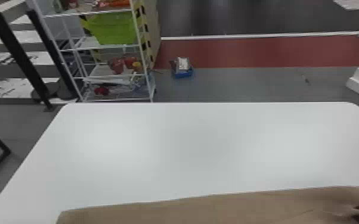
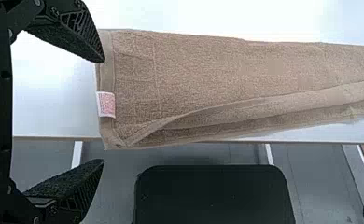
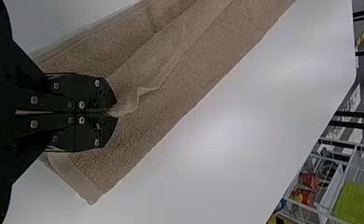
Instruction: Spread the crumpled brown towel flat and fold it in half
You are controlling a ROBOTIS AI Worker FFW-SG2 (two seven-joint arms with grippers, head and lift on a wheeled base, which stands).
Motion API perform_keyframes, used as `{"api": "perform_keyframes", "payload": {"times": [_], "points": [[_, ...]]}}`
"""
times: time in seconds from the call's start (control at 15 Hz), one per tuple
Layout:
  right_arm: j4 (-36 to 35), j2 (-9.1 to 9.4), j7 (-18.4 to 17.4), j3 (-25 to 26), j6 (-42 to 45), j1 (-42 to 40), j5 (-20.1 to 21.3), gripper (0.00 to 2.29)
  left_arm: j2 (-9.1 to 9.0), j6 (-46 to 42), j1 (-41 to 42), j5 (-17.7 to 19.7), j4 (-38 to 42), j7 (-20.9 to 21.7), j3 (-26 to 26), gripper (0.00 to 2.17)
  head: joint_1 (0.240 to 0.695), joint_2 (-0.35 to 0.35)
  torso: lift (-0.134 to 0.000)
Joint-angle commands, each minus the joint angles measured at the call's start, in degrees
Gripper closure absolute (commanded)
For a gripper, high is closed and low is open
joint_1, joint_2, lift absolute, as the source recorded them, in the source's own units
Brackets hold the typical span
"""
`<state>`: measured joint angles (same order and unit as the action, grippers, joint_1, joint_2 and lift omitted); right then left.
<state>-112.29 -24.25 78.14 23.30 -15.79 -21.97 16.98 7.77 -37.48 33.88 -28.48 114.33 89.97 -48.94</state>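
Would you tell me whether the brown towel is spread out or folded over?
Folded over: the towel lies in a long strip, with layered edges showing along one side.

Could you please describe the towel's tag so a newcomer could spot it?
On the white table lies the brown towel. On its end hem, near the left gripper, is the tag: a small white-and-pink rectangle against plain brown cloth.

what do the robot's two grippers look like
The left gripper is black, its wedge-shaped fingers tapering to narrow tips, with rough surfaces and ribbed sides. The right gripper is black too, its angular plates dotted with silvery screws.
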Motion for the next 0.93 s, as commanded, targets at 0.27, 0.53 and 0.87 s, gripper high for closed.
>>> {"api": "perform_keyframes", "payload": {"times": [0.27,0.53,0.87], "points": [[2.9,0.70,0.2,1.3,17.8,-3.2,5.8,1.31,0.05,0.4,-1.4,0.6,0.4,0.0,-1.0,0.15,0.695,0.142,-0.123],[3.6,0.35,0.2,2.4,18.8,-3.0,7.5,0.84,-0.30,0.7,-2.2,0.6,1.2,0.0,-0.9,0.15,0.695,0.120,-0.123],[2.4,0.35,0.2,4.9,19.0,-3.6,6.1,0.06,-0.48,0.9,-2.2,0.5,1.4,0.1,-1.3,0.15,0.695,0.081,-0.123]]}}
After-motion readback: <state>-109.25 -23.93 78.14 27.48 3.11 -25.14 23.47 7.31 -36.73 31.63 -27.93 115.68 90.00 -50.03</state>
